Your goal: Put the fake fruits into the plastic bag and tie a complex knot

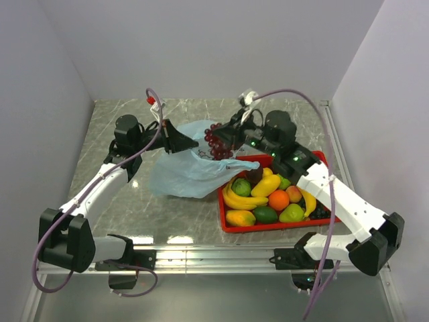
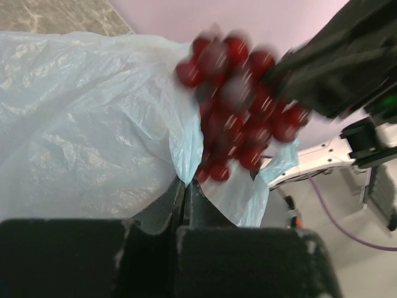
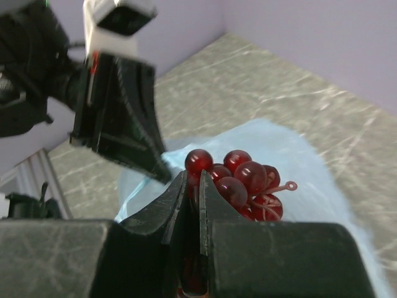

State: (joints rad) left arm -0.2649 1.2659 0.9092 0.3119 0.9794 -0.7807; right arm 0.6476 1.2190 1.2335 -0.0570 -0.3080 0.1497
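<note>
Fake fruits (image 1: 266, 185) fill the red tray (image 1: 268, 228) nearest the arm bases, right of centre: bananas (image 1: 241, 199), an orange (image 1: 279, 200), a mango (image 1: 240, 217) and green pieces. Just left of it the light-blue plastic bag (image 1: 175, 176) lies slumped on the marble table (image 1: 134, 208). Beyond, the left gripper (image 1: 194, 143) is pinched tight on the bag's rim, holding the mouth up. The right gripper (image 1: 226, 137), jaws nearly together, clamps a red grape bunch (image 1: 216, 145) at that opening.

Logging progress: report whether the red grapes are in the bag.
Out: the red grapes hang from the right gripper over the plastic bag.
</note>
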